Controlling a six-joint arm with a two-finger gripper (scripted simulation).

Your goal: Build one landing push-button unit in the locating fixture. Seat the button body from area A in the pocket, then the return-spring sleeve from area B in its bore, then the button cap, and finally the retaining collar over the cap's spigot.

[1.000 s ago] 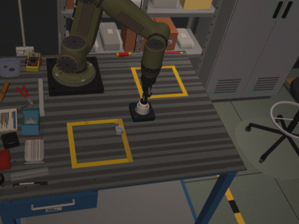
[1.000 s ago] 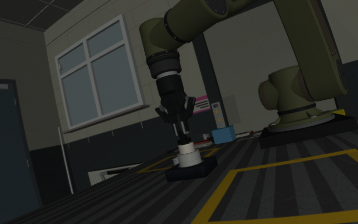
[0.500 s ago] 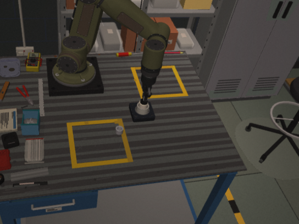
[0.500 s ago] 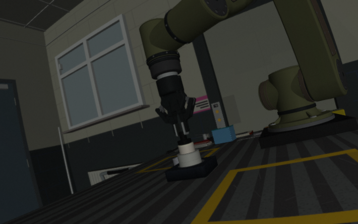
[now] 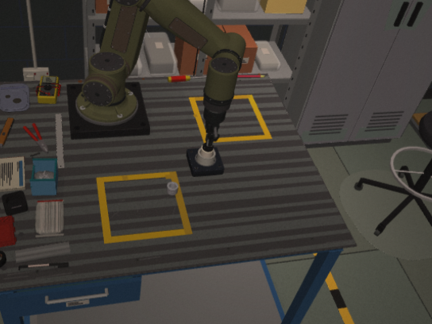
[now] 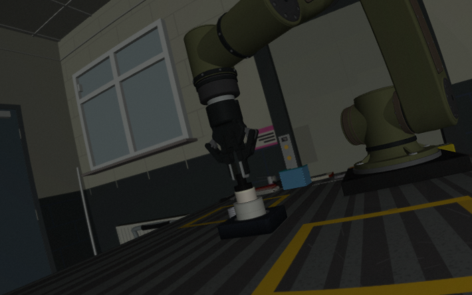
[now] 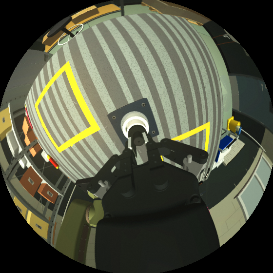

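The white button body (image 5: 206,158) (image 6: 249,209) sits upright in the dark locating fixture (image 5: 205,164) (image 6: 253,222) (image 7: 133,119) at mid-table, with a paler sleeve (image 6: 245,195) rising from its bore. My gripper (image 5: 210,138) (image 6: 241,177) (image 7: 137,142) stands straight above the stack, closed on the dark spigot of the button cap (image 6: 242,183) (image 7: 137,140), whose lower end meets the top of the sleeve. A small grey retaining collar (image 5: 172,188) stands on the table at the right edge of the near yellow square (image 5: 141,206).
A blue bin (image 5: 43,175) (image 6: 294,177) stands at the table's left edge among pliers, a ruler and other tools. The far yellow square (image 5: 231,117) holds nothing. The arm's base plate (image 5: 108,108) occupies the rear left of the table.
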